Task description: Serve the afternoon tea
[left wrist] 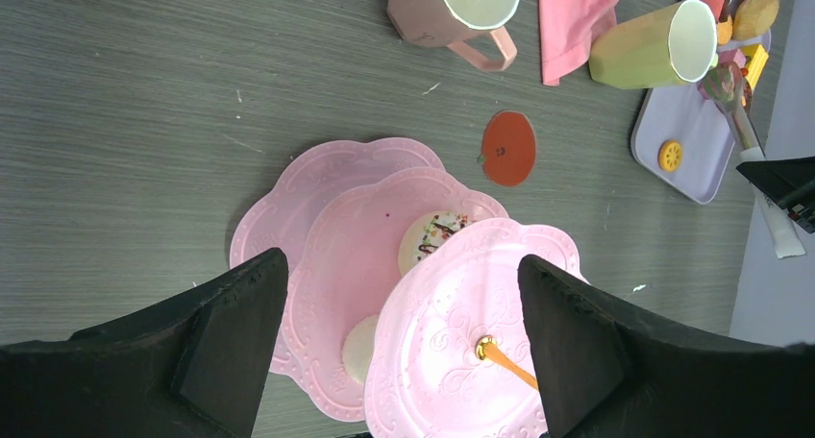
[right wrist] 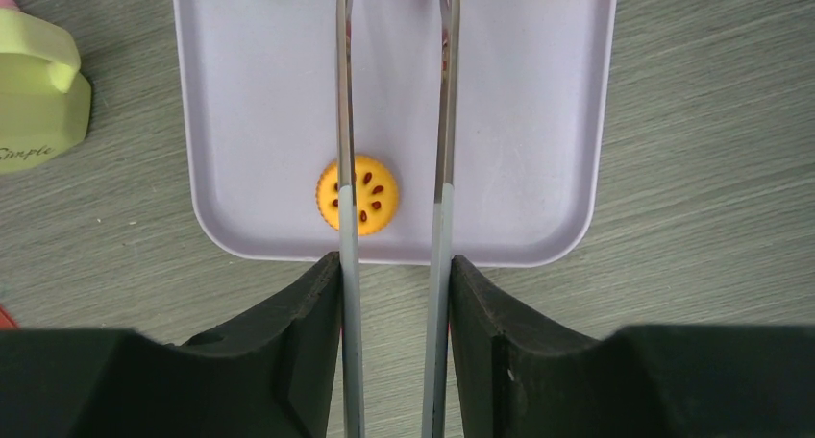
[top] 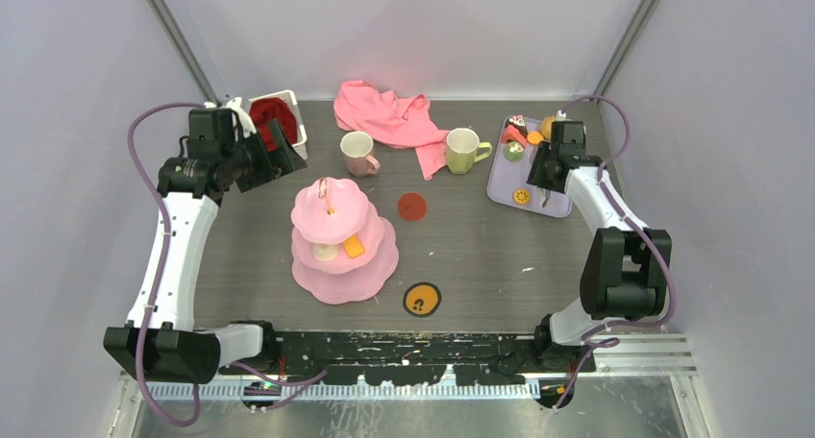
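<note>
Right wrist view shows my right gripper (right wrist: 394, 265) clenching tongs (right wrist: 442, 121) over the tray's (right wrist: 259, 92) six-o'clock cookie (right wrist: 370, 196); my left gripper (left wrist: 402, 258) gapes empty.

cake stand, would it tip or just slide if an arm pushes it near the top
Likely to tip: the cake stand rises in three stacked tiers, so a high push has leverage. Pushed low at its wide bottom tier, it would probably slide on the table. The orange pastry lying loose on the middle tier might slip off.
</note>
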